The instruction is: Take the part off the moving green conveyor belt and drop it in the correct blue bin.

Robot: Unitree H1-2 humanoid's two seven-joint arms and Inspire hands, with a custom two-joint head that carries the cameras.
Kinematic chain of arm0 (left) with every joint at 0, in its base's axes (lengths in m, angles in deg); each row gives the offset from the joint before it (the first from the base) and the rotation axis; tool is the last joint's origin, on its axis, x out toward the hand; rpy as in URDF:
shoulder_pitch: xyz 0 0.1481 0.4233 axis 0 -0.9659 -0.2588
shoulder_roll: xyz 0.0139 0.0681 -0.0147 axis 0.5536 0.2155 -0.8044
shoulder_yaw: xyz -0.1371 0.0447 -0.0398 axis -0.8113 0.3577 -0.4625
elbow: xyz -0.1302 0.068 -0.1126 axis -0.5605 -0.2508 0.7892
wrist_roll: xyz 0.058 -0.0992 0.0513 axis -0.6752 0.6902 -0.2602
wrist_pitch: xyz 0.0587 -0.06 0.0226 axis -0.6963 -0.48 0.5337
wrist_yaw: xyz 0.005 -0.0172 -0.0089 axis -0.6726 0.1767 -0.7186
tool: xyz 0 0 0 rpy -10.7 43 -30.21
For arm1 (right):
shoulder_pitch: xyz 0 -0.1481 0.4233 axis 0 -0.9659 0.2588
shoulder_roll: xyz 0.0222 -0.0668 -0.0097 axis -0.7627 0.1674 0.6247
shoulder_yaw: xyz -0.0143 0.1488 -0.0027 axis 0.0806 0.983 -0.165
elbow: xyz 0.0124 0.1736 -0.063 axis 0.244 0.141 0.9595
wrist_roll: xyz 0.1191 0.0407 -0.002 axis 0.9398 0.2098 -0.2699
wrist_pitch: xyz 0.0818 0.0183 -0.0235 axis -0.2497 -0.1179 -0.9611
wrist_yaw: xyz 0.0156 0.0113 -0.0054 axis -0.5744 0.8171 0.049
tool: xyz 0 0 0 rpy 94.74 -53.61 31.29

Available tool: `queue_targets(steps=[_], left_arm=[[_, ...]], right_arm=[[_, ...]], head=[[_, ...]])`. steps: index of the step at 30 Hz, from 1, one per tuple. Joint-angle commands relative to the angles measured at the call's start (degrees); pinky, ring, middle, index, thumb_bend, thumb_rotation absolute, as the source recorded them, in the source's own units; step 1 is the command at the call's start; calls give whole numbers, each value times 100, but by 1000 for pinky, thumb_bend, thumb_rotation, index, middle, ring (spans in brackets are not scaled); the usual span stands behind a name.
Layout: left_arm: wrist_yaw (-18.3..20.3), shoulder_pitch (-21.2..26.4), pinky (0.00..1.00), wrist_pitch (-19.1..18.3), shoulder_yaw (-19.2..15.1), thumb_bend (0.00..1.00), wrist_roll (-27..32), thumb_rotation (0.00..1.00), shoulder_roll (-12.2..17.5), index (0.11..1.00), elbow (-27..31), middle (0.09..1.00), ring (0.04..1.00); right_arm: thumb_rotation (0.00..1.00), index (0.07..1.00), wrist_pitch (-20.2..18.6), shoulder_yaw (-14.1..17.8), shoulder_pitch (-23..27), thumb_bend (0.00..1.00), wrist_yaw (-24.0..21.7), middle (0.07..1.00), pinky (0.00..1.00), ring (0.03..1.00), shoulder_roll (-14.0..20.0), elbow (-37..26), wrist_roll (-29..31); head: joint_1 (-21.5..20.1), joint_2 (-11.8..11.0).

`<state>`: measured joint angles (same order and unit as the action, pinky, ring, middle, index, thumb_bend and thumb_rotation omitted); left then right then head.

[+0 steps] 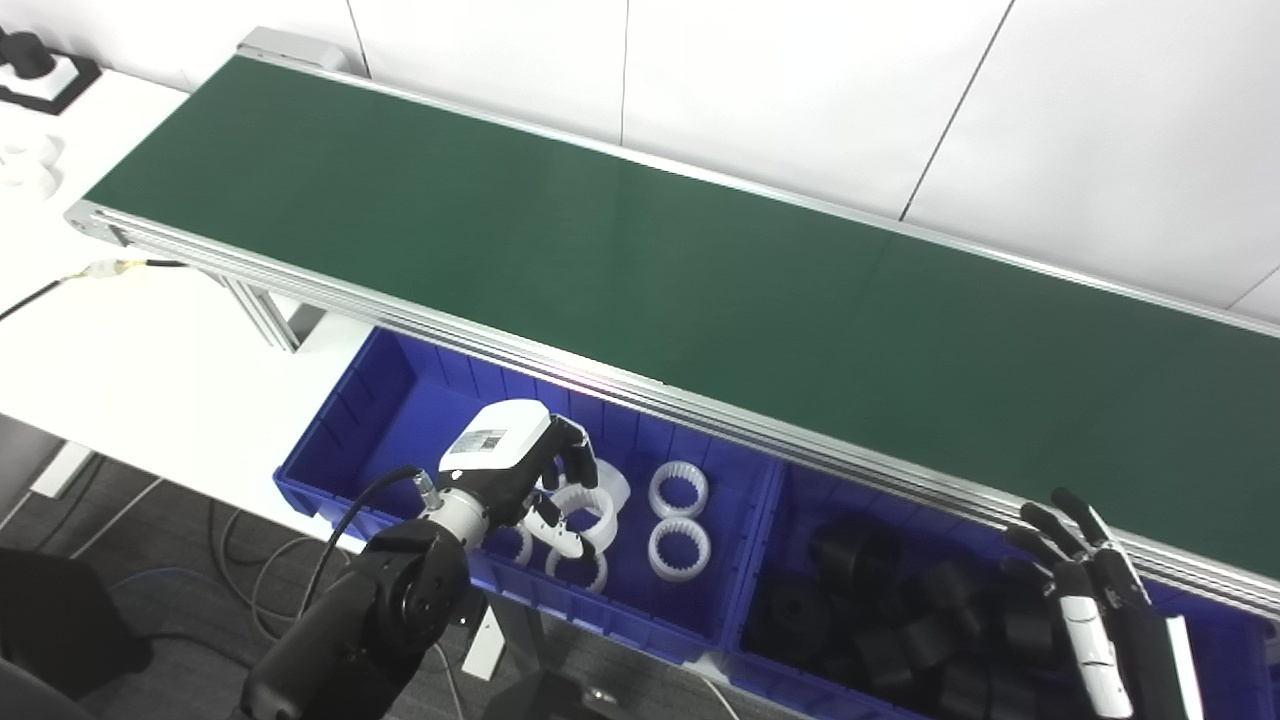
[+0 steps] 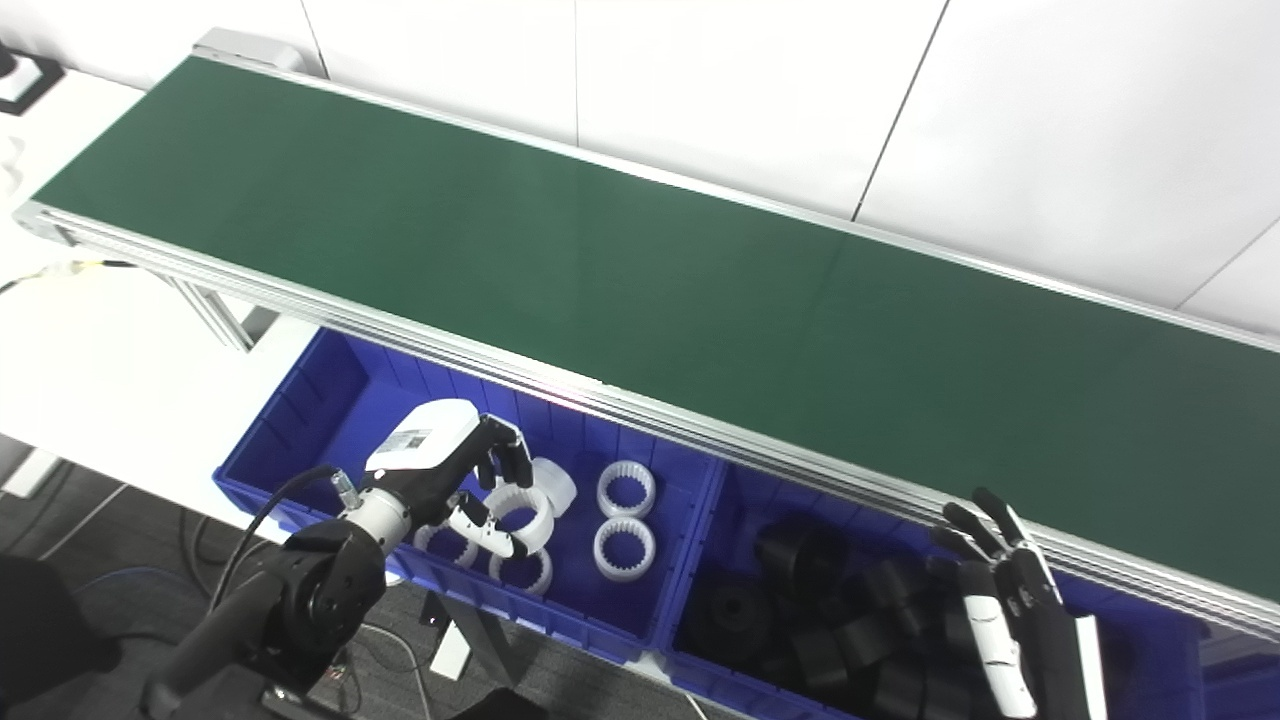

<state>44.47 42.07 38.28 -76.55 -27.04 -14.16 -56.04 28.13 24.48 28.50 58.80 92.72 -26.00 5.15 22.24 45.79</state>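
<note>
White ring part point(image 1: 583, 503) sits in the left hand point(image 1: 515, 465), fingers curled round it, directly above the left blue bin point(image 1: 330, 430) — belt point(image 1: 640, 270) bare; right hand point(image 1: 1085, 590) open, waiting.

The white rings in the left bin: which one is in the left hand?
The white ring between the left hand's fingers, over the left bin; the others lie loose on the bin floor.
</note>
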Motion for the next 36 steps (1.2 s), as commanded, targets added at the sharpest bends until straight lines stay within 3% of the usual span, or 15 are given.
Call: queue_targets(steps=[1,2,3,4,6,10,19,21,25,27,29,32,36], left_arm=[[-112,80,616,2,-12,570,-60,5,35,572,231,546,472],[-60,82,684,-50,-11,755,-54,21,33,680,275,688,615],[54,82,690,-107,-16,773,7,23,50,690,329,702,628],[134,82,764,-145,-21,816,52,142,63,777,366,809,743],[214,63,819,-163,-67,845,196,259,57,867,424,898,832],[250,18,875,-114,-113,890,401,385,80,982,504,989,914],[266,-28,896,-70,-145,907,768,469,105,1000,635,1000,925],[180,-53,824,58,-213,951,1066,572,31,999,679,988,892],[21,-113,739,447,-309,997,1725,682,-173,979,852,955,861],[-88,-104,703,797,-316,1000,2111,669,-334,950,947,920,835],[-66,-79,728,1018,-300,987,2549,567,-491,921,1060,889,819],[201,32,731,1024,-153,966,3362,496,-806,909,1293,889,815],[454,160,747,807,112,958,3857,592,-1041,902,1363,900,836]], right_arm=[[701,876,129,11,48,547,-30,810,684,768,-23,-194,51],[696,877,132,13,49,550,-31,811,687,769,-29,-185,64],[695,877,151,15,49,550,-41,811,687,770,-35,-168,89],[690,878,164,16,49,550,-49,812,687,771,-39,-157,106],[690,879,182,14,49,552,-49,812,686,770,-42,-140,101],[697,878,194,8,46,560,-41,810,686,769,-52,-132,72],[681,881,249,-4,43,562,-50,812,690,769,-79,-64,82],[674,879,255,-12,43,548,-42,810,681,766,-93,-56,69],[675,881,310,-38,32,545,-35,810,682,765,-129,-11,22],[673,881,328,-64,22,543,-27,810,684,766,-159,10,-9],[676,882,346,-89,14,549,-22,812,688,769,-187,33,-51],[692,881,395,-139,-2,570,39,810,680,765,-238,58,-256],[716,882,443,-236,-50,561,102,807,676,760,-326,26,-481]], head=[[2,-20],[2,-20],[-3,-43],[-3,-43],[-6,-42],[-13,-67],[-102,-146],[-147,-175],[-269,-273],[-415,-320],[-553,-369],[-859,-454],[-1221,-527]])
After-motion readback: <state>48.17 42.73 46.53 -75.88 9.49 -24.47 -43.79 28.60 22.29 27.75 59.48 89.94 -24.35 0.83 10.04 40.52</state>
